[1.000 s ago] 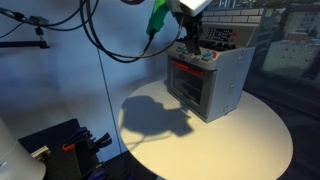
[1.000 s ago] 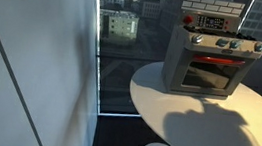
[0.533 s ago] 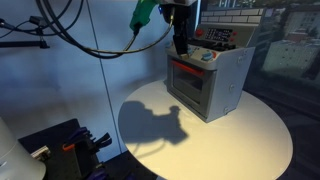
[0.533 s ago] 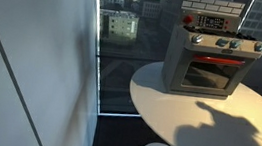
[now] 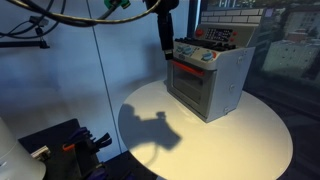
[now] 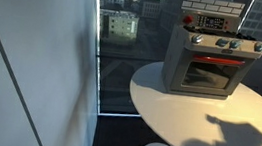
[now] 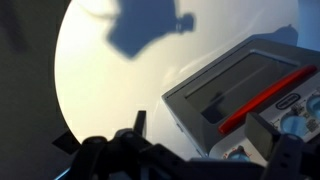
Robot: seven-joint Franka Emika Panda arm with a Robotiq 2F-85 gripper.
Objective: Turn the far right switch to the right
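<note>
I see my tool (image 5: pixel 165 52) hanging just beside the toy oven (image 5: pixel 208 82) on the worktop (image 5: pixel 245 140), fingers seemingly spread, empty.

Small grey toy oven (image 5: pixel 218 90) looked like moulded plastic, kinda satin finish, with a shinier red plastic strip (image 6: pixel 213 61) across its door. The round white table (image 5: pixel 235 140) was smooth and matt, barely any glare. The green cable sleeve (image 5: pixel 118 6) looked glossy, rubbery.

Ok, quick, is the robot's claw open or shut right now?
Gripper: jaws look open, holding nothing, up beside the toy oven.
</note>
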